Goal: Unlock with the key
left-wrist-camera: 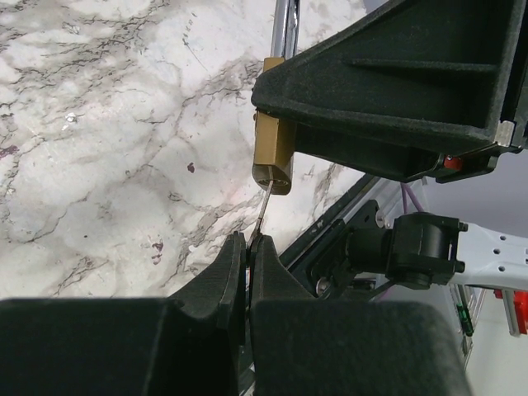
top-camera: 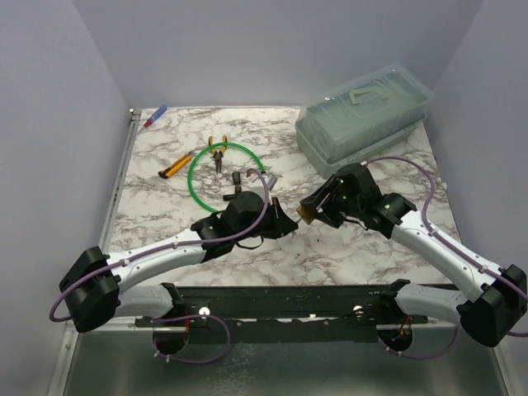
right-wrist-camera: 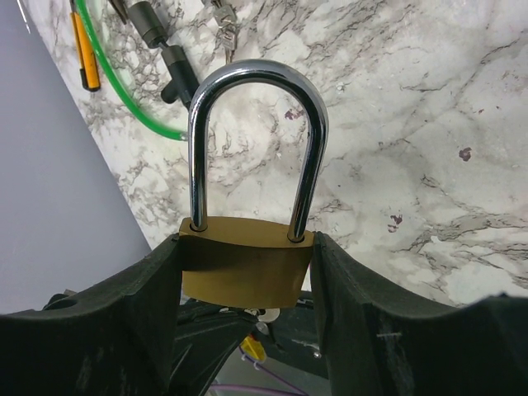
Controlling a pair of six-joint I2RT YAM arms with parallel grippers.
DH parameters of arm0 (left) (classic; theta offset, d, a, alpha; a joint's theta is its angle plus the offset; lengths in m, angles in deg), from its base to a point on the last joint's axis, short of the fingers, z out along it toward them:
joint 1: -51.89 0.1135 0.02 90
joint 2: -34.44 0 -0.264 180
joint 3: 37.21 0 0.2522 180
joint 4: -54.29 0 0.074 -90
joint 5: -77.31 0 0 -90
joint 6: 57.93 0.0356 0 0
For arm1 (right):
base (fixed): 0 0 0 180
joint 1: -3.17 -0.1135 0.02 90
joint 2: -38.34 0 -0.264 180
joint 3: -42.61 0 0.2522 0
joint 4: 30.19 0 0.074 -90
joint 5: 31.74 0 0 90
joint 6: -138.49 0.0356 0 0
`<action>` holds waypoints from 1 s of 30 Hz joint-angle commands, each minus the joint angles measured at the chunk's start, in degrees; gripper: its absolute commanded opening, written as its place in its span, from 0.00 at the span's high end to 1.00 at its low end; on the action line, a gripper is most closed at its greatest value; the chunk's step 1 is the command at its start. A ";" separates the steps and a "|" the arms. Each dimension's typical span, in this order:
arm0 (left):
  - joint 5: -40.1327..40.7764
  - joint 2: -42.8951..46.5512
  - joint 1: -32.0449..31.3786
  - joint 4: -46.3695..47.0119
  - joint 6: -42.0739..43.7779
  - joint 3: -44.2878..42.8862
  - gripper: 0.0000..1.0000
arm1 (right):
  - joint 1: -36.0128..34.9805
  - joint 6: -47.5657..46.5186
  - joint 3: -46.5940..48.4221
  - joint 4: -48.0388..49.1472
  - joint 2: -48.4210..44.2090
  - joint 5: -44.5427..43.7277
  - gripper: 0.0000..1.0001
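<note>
My right gripper [right-wrist-camera: 246,247] is shut on the body of a small brass padlock [right-wrist-camera: 246,260], one finger on each side. It holds the padlock above the marble table, and both legs of the chrome shackle [right-wrist-camera: 256,78] sit in the body. In the left wrist view the padlock [left-wrist-camera: 273,161] hangs just ahead of my left gripper [left-wrist-camera: 247,241]. That gripper is shut on the thin silver key [left-wrist-camera: 263,206], whose blade reaches up to the padlock's bottom face. From above, the two grippers meet at the table's middle, around the padlock [top-camera: 305,214].
A green cable loop [top-camera: 198,177] lies behind the left arm, with pliers [top-camera: 218,153] and an orange utility knife [top-camera: 174,166] beside it. A marker [top-camera: 155,115] lies at the far left corner. A clear lidded plastic box [top-camera: 363,115] stands at the far right.
</note>
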 commanded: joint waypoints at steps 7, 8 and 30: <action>0.32 -1.31 -0.29 0.52 -0.68 -2.71 1.00 | -0.29 0.01 -0.26 -0.63 -1.35 -5.00 1.00; 0.31 -1.38 -0.29 0.49 -0.78 -2.76 1.00 | -0.29 0.05 -0.39 -0.82 -1.37 -5.39 1.00; -0.65 -1.87 -0.28 0.83 -1.69 -1.58 1.00 | -0.63 0.85 1.12 -1.77 -1.91 -7.07 1.00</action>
